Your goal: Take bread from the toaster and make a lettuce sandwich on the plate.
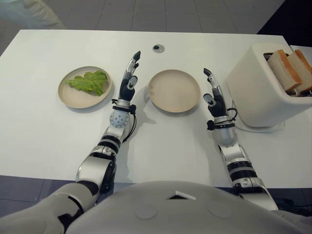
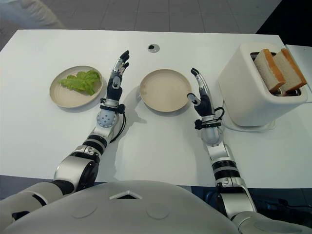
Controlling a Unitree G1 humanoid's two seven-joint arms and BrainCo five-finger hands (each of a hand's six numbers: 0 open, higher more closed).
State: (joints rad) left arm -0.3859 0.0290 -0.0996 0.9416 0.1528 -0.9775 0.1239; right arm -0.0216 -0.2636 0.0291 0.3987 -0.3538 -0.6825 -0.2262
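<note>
A white toaster [image 1: 258,92] stands at the right of the table with two slices of bread [image 1: 291,70] sticking up out of its slots. An empty beige plate [image 1: 174,90] lies at the table's middle. A second beige plate [image 1: 75,97] at the left carries a green lettuce leaf [image 1: 90,81]. My left hand [image 1: 129,80] is held open between the two plates, fingers straight and holding nothing. My right hand [image 1: 213,95] is open too, between the empty plate and the toaster, touching neither.
A small round grey grommet [image 1: 158,48] sits in the tabletop behind the empty plate. A white cord [image 1: 261,129] runs along the toaster's base. The table's far edge meets a tiled floor.
</note>
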